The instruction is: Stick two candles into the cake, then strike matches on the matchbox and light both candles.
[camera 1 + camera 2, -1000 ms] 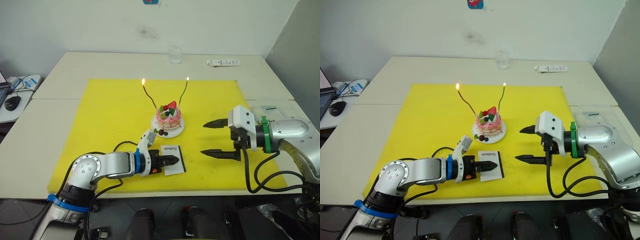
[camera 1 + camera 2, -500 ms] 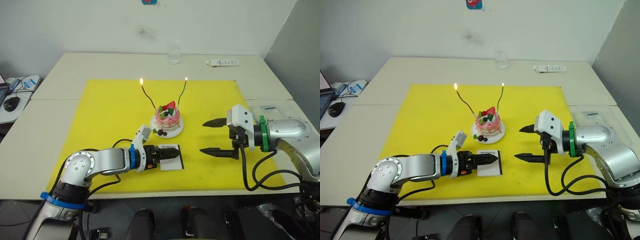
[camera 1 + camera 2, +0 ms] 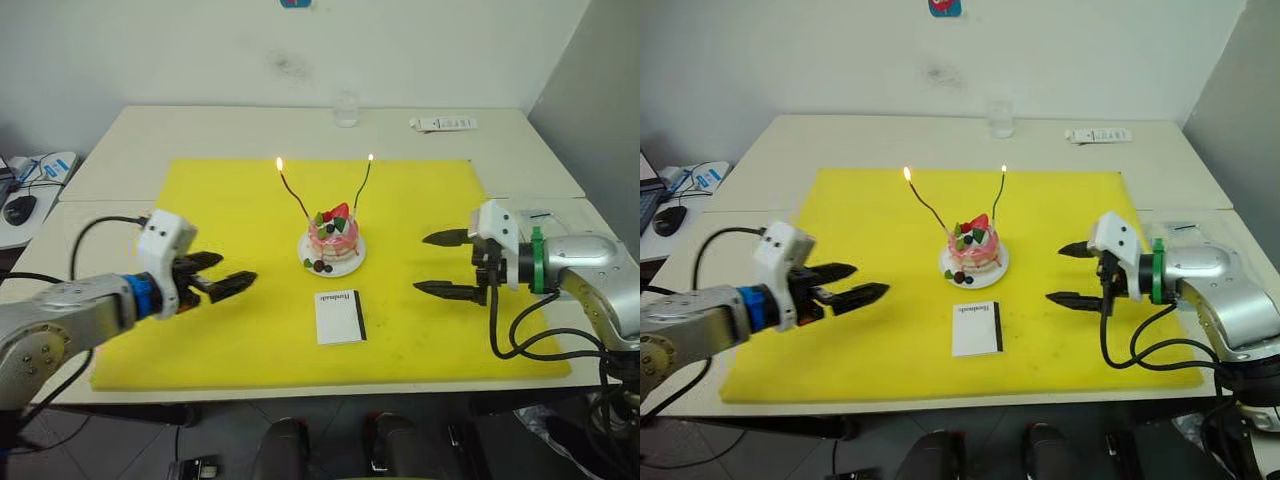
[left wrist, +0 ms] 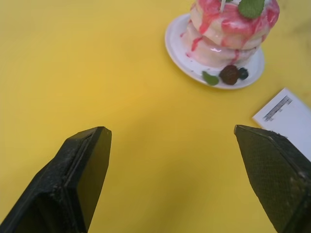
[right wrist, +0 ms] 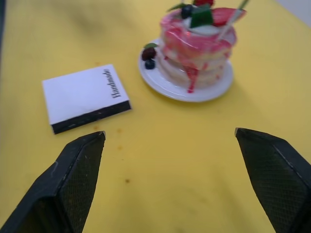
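Observation:
The pink cake (image 3: 333, 240) on its white plate (image 3: 345, 268) stands mid-mat. Two candles stick up from it, both with a small flame: the dark red one (image 3: 294, 193) leans left, the green one (image 3: 363, 186) leans right. The white matchbox (image 3: 340, 316) lies flat in front of the cake, touched by nothing. My left gripper (image 3: 232, 270) hovers open over the mat, well left of the cake, with nothing between its fingers (image 4: 80, 177). Right of the cake, my right gripper (image 3: 424, 263) is open and empty. No matches are in view.
A yellow mat (image 3: 220, 210) covers the middle of the table. At the table's far edge stand a clear glass (image 3: 346, 108) and a flat white device (image 3: 445, 124). A computer mouse (image 3: 20, 208) lies on a side desk at far left.
My left gripper has opened, moved off the matchbox and pulled back far to the left. The right gripper has drawn slightly to the right. Both flames still burn.

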Tool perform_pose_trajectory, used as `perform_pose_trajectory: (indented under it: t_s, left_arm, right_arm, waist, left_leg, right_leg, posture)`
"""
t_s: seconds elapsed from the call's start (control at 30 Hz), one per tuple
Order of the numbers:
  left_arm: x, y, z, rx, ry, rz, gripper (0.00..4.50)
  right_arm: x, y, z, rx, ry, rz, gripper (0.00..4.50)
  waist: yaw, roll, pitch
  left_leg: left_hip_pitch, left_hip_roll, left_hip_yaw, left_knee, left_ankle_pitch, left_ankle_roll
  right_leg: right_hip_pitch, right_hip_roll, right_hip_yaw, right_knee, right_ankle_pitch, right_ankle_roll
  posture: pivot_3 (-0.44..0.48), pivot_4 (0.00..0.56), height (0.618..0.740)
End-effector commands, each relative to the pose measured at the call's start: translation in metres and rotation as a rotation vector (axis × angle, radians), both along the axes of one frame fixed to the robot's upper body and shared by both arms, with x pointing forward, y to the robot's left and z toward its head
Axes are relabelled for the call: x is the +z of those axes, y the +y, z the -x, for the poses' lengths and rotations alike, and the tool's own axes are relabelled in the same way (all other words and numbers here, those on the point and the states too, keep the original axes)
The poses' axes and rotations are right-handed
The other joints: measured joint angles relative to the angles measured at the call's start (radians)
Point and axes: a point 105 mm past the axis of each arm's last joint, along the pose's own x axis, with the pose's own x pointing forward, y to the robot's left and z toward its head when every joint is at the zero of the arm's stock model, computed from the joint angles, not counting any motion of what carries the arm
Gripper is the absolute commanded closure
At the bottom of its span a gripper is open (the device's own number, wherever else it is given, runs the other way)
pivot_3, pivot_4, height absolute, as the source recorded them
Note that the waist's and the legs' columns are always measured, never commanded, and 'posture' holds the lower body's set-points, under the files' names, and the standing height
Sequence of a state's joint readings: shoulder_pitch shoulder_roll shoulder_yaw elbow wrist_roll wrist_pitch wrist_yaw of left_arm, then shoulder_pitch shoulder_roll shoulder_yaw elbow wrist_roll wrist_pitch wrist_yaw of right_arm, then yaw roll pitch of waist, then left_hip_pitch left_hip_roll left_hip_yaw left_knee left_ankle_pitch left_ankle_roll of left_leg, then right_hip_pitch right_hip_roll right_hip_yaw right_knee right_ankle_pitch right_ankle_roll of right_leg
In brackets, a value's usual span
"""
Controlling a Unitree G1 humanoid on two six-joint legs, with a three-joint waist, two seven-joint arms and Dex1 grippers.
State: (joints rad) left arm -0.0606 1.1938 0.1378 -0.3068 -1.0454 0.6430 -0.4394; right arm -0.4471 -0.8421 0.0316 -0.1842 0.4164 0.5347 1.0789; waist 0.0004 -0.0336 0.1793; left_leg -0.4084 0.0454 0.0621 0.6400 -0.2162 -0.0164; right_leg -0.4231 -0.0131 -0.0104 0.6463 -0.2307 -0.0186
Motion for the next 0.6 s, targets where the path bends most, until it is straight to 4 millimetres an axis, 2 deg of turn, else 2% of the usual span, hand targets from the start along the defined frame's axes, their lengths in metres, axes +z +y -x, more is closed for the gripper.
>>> perform_pose_trajectory:
  t_s: [0.03, 0.17, 0.23, 0.5, 0.6]
  left_arm:
    - [0.024, 0.031, -0.012, 0.054, -0.198, -0.043, 0.02]
    - [0.033, 0.055, -0.018, 0.101, -0.296, -0.098, 0.02]
    - [0.027, 0.06, -0.02, 0.098, -0.298, -0.146, 0.02]
    - [0.023, 0.04, -0.03, 0.052, -0.298, -0.081, 0.02]
    - [0.017, 0.041, -0.029, 0.037, -0.279, -0.137, 0.02]
  right_arm:
    - [0.016, -0.016, -0.006, -0.073, -0.088, -0.076, 0.0]
    - [0.011, -0.032, -0.008, -0.134, -0.118, -0.043, 0.0]
    - [0.012, -0.034, -0.009, -0.147, -0.13, -0.044, 0.0]
    - [0.014, -0.037, -0.01, -0.159, -0.142, -0.041, 0.0]
    - [0.014, -0.039, -0.009, -0.169, -0.144, -0.034, 0.0]
  waist:
    - [0.0, 0.0, 0.0]
    - [0.003, -0.001, 0.0]
    - [0.003, -0.001, 0.0]
    - [0.001, -0.001, 0.0]
    - [0.0, -0.001, 0.0]
  left_leg:
    - [-0.002, 0.0, 0.0, 0.0, 0.0, 0.0]
    - [-0.008, 0.0, -0.002, 0.001, 0.0, 0.0]
    - [-0.008, 0.0, -0.002, 0.001, 0.0, 0.0]
    - [-0.008, 0.001, -0.002, 0.001, 0.0, 0.0]
    - [-0.008, 0.001, -0.002, 0.002, 0.0, 0.0]
  right_leg:
    - [-0.001, -0.001, 0.0, 0.0, 0.0, 0.0]
    - [-0.005, -0.001, -0.002, -0.001, 0.0, 0.001]
    - [-0.006, -0.001, -0.001, 0.0, 0.0, 0.002]
    - [-0.006, -0.001, -0.001, 0.0, 0.005, 0.011]
    - [-0.006, -0.001, -0.001, 0.0, 0.006, 0.011]
  posture:
    - [0.0, 0.15, 0.74]
    - [0.0, 0.15, 0.74]
    - [0.0, 0.15, 0.74]
    - [0.0, 0.15, 0.74]
    - [0.0, 0.15, 0.74]
